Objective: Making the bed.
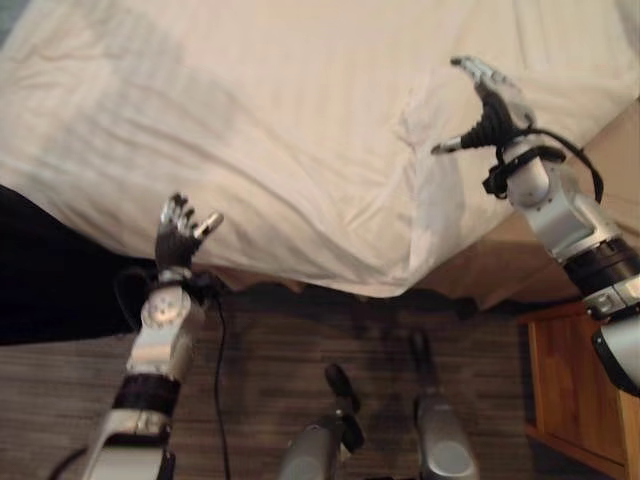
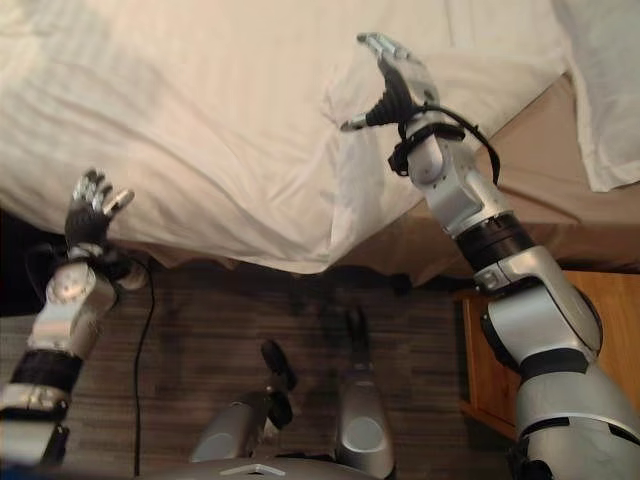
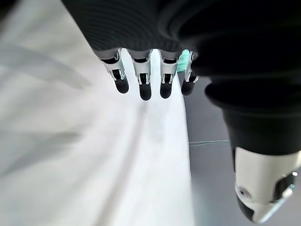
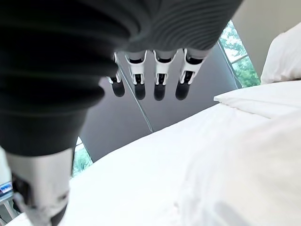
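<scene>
With the white sheet (image 1: 300, 130) draped over the bed's near edge and both the left hand (image 1: 180, 232) and right hand (image 2: 395, 80) released, fingers straight (the right seems just above a raised fold), a careless downward sweep could bunch the cloth.

sheet (image 1: 300, 130): matt wrinkled cloth | floor (image 1: 300, 350): matt wood-grain planks | nightstand (image 1: 575, 390): smooth wood

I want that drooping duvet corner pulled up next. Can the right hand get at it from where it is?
Probably yes: the right hand hovers open just above the duvet, nothing between it and the hanging corner below.
</scene>
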